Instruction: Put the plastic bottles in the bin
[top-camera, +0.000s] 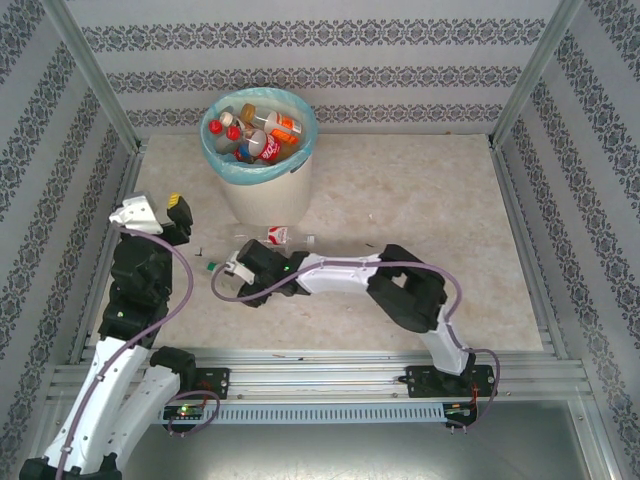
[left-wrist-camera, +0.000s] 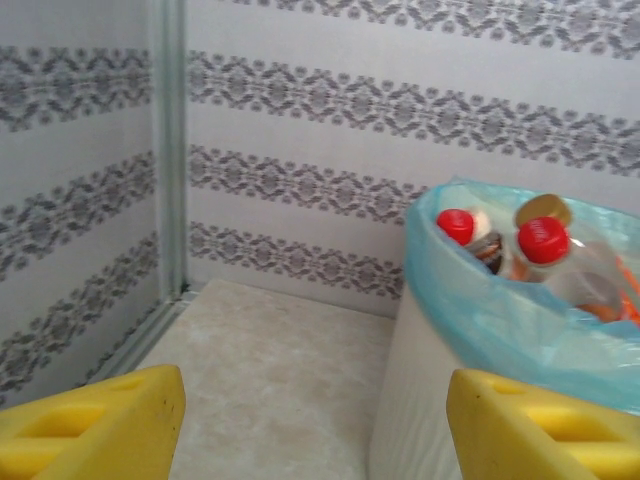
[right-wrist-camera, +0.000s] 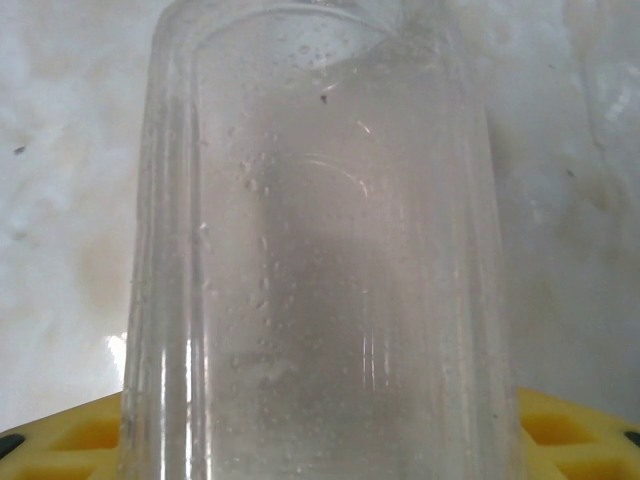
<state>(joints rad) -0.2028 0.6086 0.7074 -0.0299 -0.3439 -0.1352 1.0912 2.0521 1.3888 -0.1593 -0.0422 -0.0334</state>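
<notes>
The bin (top-camera: 268, 195), cream-white with a blue-green bag over its rim, stands at the back and holds several plastic bottles (top-camera: 258, 135) with red caps. A clear bottle (right-wrist-camera: 320, 250) with a green cap (top-camera: 211, 267) lies on the floor in front of the bin. My right gripper (top-camera: 232, 272) is shut on its body, the yellow pads (right-wrist-camera: 580, 440) against both sides. Another bottle (top-camera: 282, 235) with a red label lies at the bin's foot. My left gripper (top-camera: 157, 212) hangs open and empty left of the bin (left-wrist-camera: 420, 400), whose red-capped bottles (left-wrist-camera: 545, 240) show above the rim.
Patterned walls and metal corner posts (top-camera: 90, 80) close in the floor on three sides. A metal rail (top-camera: 330, 375) carrying both arm bases runs along the near edge. Bare beige floor (top-camera: 420, 200) lies to the right of the bin.
</notes>
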